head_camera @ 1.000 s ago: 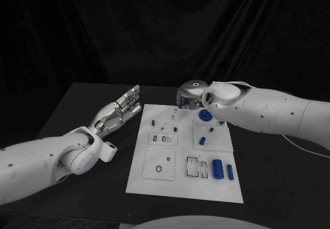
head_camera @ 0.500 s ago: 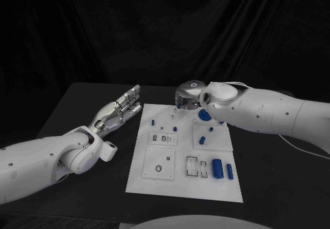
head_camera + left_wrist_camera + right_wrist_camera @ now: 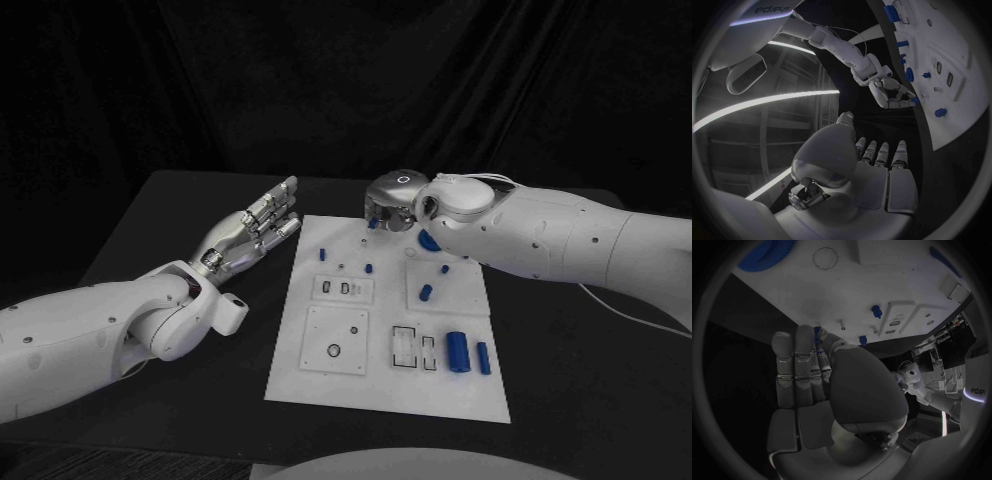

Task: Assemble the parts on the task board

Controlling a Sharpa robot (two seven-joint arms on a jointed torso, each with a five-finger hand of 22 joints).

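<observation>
The white task board (image 3: 378, 392) lies in the middle of the table. My right hand (image 3: 392, 203) hovers over its far edge, fingers curled down, pinching a small blue part (image 3: 819, 334) at the fingertips. A blue gear (image 3: 428, 241) lies just beside that hand, half hidden by the arm. Two blue cylinders (image 3: 456, 352) lie at the board's near right, a blue peg (image 3: 426, 293) at mid-right, and small blue pegs (image 3: 369, 268) stand near the far left. My left hand (image 3: 254, 227) is held palm sideways off the board's left side, fingers straight and apart, holding nothing.
Rectangular slots (image 3: 411, 350) and a round hole (image 3: 335, 353) are cut into the board's near half. Bare black table (image 3: 188, 215) lies to the left of the board, under my left arm. My right arm (image 3: 562, 245) crosses above the board's far right corner.
My right hand has crept slightly left over the board's far edge, still pinching the small blue part. The left hand has stayed in place.
</observation>
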